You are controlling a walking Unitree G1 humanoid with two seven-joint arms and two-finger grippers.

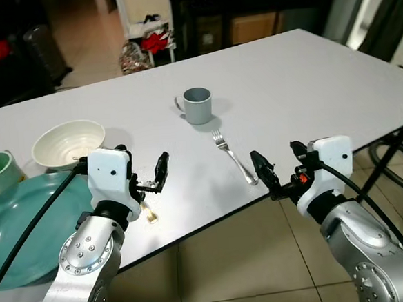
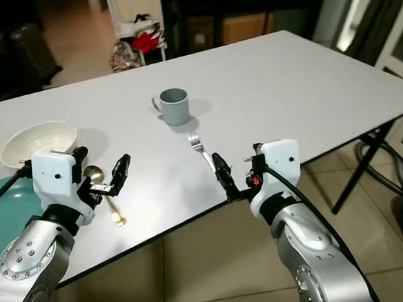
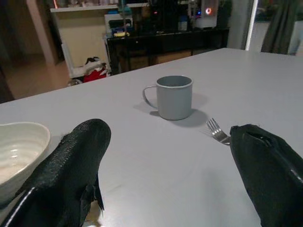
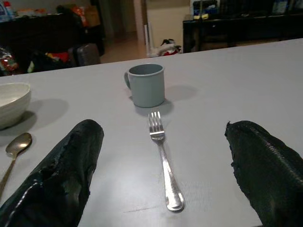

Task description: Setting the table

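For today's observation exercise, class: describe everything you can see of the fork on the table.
The fork looks like shiny silver metal, with four tines and a slim handle ending in a rounded tip. It lies flat on the grey table, tines pointing at the grey mug just beyond it, handle reaching toward the table's near edge. Nothing touches it but the table. The right gripper hovers open just short of the handle end, a finger to either side in the wrist view.
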